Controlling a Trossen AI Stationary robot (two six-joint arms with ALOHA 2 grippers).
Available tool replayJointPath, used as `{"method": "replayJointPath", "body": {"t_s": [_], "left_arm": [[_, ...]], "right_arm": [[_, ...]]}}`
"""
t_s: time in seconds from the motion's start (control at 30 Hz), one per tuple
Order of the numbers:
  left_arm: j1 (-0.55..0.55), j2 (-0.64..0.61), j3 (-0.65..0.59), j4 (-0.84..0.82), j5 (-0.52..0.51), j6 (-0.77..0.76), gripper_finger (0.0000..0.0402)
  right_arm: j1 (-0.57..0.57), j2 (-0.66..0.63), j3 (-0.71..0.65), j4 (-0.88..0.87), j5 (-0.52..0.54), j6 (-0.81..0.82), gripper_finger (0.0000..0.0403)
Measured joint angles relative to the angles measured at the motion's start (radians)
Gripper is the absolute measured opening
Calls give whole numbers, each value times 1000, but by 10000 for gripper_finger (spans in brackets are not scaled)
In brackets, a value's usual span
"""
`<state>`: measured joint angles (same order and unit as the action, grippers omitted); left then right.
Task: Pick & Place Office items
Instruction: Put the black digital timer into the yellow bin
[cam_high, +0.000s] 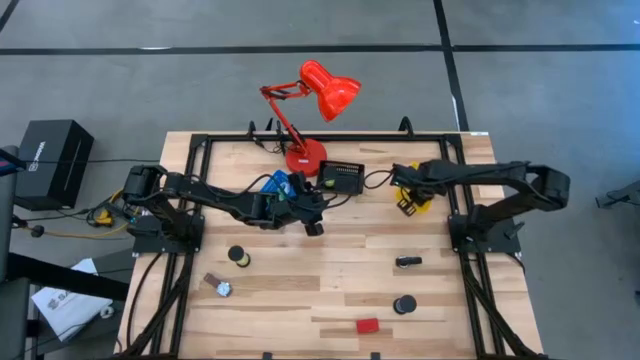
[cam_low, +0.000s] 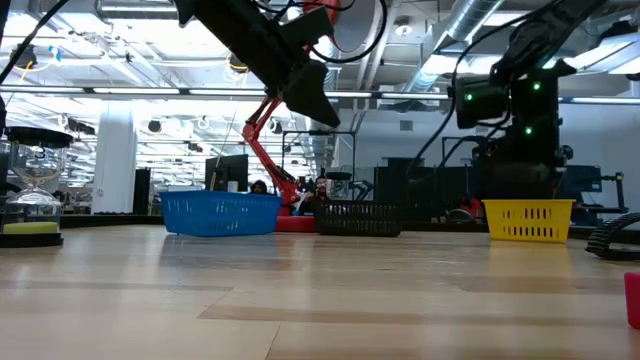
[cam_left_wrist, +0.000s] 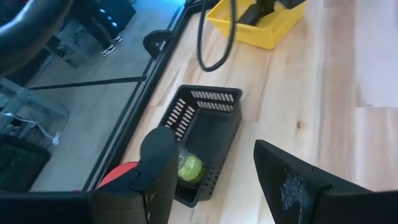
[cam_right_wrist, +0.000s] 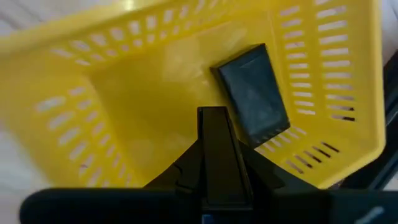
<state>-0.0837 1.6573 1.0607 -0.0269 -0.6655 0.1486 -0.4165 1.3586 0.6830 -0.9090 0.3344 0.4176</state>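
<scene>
My left gripper (cam_left_wrist: 210, 142) hangs open above the table's middle (cam_high: 313, 226), beside the black bin (cam_left_wrist: 205, 134), with nothing between its fingers. A yellow-green item (cam_left_wrist: 189, 168) lies in that bin. My right gripper (cam_right_wrist: 213, 115) points down into the yellow bin (cam_right_wrist: 124, 99) at the far right (cam_high: 408, 196), its fingers together. A flat black item (cam_right_wrist: 252, 93) lies on that bin's floor beside the fingertips. On the table rest an hourglass, a small silver-and-brown item (cam_high: 218, 288), a black wristwatch (cam_high: 407, 262), a black cylinder (cam_high: 403, 304) and a red block (cam_high: 367, 325).
A blue bin (cam_high: 275, 185) stands left of the black one, with the red desk lamp's base (cam_high: 305, 157) behind them. A black cable (cam_left_wrist: 214, 43) runs between the black and yellow bins. Bare wood lies between the scattered items on the near half of the table.
</scene>
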Motion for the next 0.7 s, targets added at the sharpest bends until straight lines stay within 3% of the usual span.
{"method": "replayJointPath", "body": {"t_s": [0.27,0.7], "left_arm": [[1,0,0,17,52,0,202],[1,0,0,28,53,0,205]], "right_arm": [[-45,22,27,1,2,-31,64],[-36,21,50,7,29,-133,67]]}}
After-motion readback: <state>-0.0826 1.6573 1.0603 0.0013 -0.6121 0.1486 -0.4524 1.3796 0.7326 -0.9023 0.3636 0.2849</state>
